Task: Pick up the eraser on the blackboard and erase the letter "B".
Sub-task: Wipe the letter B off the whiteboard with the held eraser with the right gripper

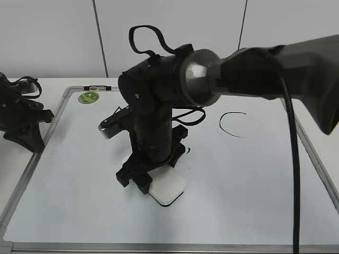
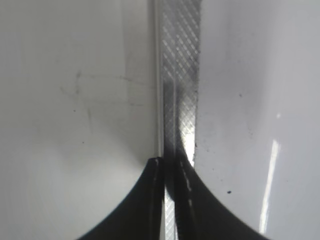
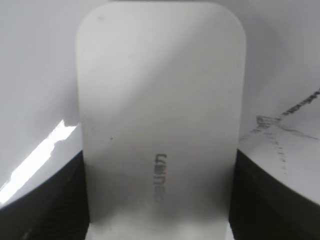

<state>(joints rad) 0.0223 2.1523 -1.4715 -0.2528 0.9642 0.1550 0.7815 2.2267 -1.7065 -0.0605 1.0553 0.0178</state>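
Observation:
The white eraser (image 1: 168, 189) lies flat on the blackboard (image 1: 254, 185), a white board with a silver frame. My right gripper (image 1: 144, 179) reaches across the middle and is shut on the eraser. In the right wrist view the eraser (image 3: 160, 100) fills the frame, with my right gripper's (image 3: 160, 210) dark fingers against both its sides. The letter "B" is hidden behind the right arm; only a small black stroke (image 1: 188, 151) shows, and smeared marker lines (image 3: 280, 132) lie right of the eraser. My left gripper (image 2: 170, 165) is shut and empty over the board's frame (image 2: 180, 65).
A black "C" (image 1: 233, 125) is drawn right of the arm. A round green magnet (image 1: 88, 97) sits at the board's far left corner. The left arm (image 1: 21, 124) rests at the board's left edge. The right arm's cable (image 1: 292, 174) hangs over the board's right side.

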